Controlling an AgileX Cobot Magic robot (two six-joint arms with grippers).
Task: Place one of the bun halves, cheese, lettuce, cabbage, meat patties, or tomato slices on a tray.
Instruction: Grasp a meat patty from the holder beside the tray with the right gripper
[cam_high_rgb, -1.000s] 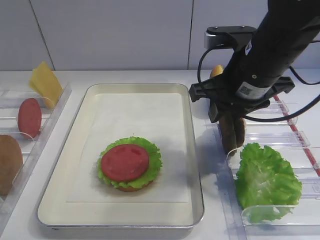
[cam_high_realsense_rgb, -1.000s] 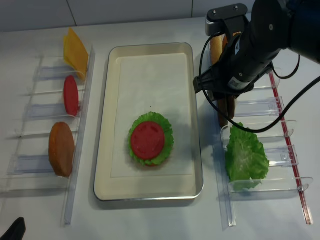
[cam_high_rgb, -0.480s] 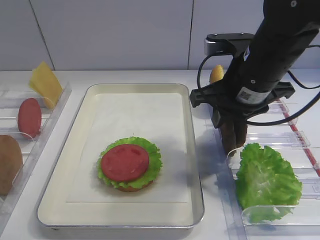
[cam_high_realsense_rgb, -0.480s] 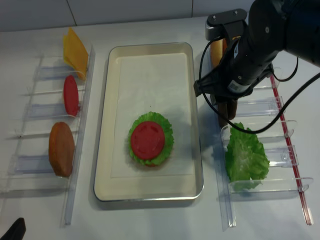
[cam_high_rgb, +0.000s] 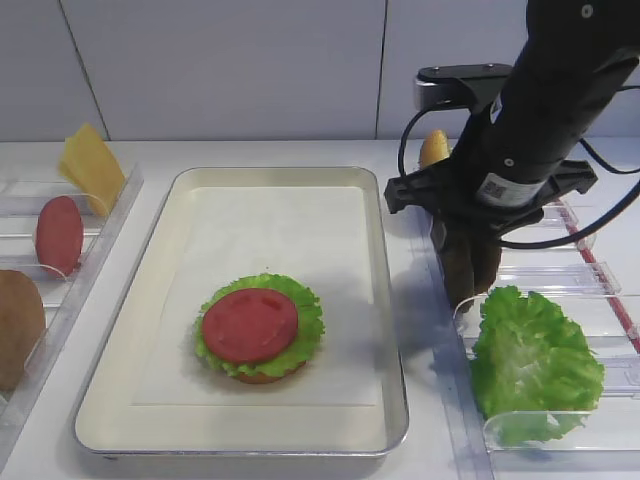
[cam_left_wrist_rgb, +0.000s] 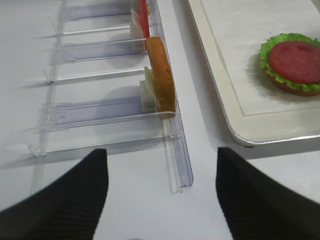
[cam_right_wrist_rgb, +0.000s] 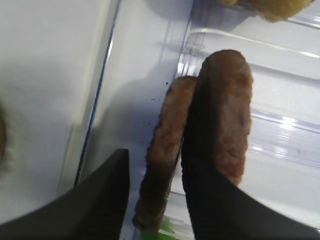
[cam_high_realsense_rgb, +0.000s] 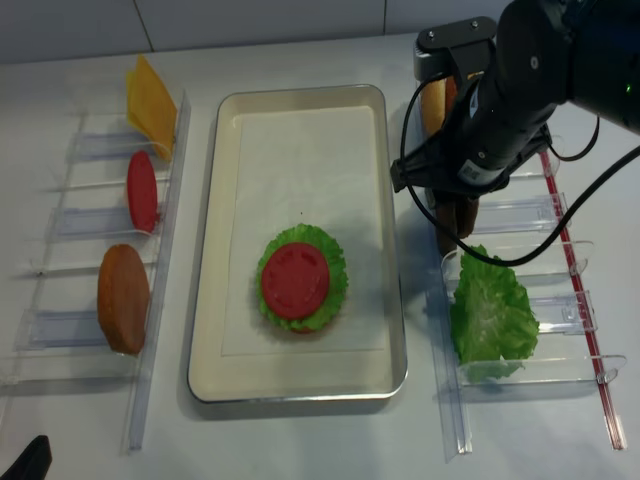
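Two dark brown meat patties (cam_high_rgb: 468, 268) stand on edge in the right rack. My right gripper (cam_right_wrist_rgb: 156, 167) reaches down over them, its jaws closing on the nearer patty (cam_right_wrist_rgb: 167, 135); the other patty (cam_right_wrist_rgb: 227, 115) stands outside the right finger. On the tray (cam_high_rgb: 150, 300) a tomato slice (cam_high_rgb: 250, 325) lies on lettuce (cam_high_rgb: 308, 335) over a bun half (cam_high_rgb: 262, 377). The left rack holds cheese (cam_high_rgb: 90, 165), a tomato slice (cam_high_rgb: 60, 235) and a bun half (cam_left_wrist_rgb: 162, 75). My left gripper (cam_left_wrist_rgb: 162, 200) is open above bare table. No cabbage is in view.
A loose lettuce leaf (cam_high_rgb: 535, 365) fills the front slots of the right clear rack (cam_high_rgb: 590, 275), just in front of the patties. Another bun half (cam_high_rgb: 432, 148) stands behind the right arm. The left clear rack (cam_left_wrist_rgb: 172, 150) ends near the tray's corner (cam_left_wrist_rgb: 240, 135).
The right gripper's jaws have narrowed around the nearer patty, and the arm has shifted slightly right. The patties still stand in the rack. The tray stack is unchanged.
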